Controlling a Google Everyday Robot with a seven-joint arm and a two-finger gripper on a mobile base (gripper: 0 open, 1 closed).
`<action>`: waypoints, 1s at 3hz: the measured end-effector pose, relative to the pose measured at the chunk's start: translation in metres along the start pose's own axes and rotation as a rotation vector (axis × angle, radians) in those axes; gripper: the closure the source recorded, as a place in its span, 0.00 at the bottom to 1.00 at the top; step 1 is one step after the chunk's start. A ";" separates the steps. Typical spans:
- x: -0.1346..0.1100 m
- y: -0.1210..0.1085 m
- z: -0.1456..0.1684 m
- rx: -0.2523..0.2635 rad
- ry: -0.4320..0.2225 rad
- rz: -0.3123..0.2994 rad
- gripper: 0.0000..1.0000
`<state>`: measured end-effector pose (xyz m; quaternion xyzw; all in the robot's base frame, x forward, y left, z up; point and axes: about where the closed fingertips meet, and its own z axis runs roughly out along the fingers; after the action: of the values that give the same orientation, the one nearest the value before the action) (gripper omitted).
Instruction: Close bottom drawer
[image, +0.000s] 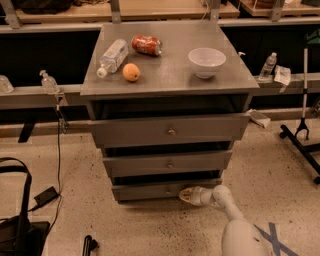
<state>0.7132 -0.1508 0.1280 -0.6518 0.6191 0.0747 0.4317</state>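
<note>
Our end effector (186, 195) sits low at 5 o'clock, right at the bottom drawer (145, 191) front, just 3 o'clock of its knob (168, 189). It is shut. The drawer juts slightly out, lowest in the cabinet (170, 70).

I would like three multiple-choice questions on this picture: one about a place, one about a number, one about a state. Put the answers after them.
1. Where is the gripper?
A) at the bottom drawer front
B) above the bowl
C) beside the black bag

2. How many drawers has the cabinet?
A) two
B) three
C) four

3. How is the red can?
A) upright
B) lying on its side
C) inside the bowl

Answers: 1 A, it sits low, right of that drawer's knob; 2 B, three grey fronts are stacked; 3 B, it lies flat on the cabinet top.
</note>
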 end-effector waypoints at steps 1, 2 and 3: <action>-0.003 -0.022 0.013 0.023 0.009 -0.023 1.00; -0.002 -0.022 0.012 0.024 0.009 -0.023 1.00; -0.008 -0.024 0.017 0.024 -0.018 -0.016 1.00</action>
<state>0.7399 -0.1367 0.1341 -0.6507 0.6108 0.0695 0.4457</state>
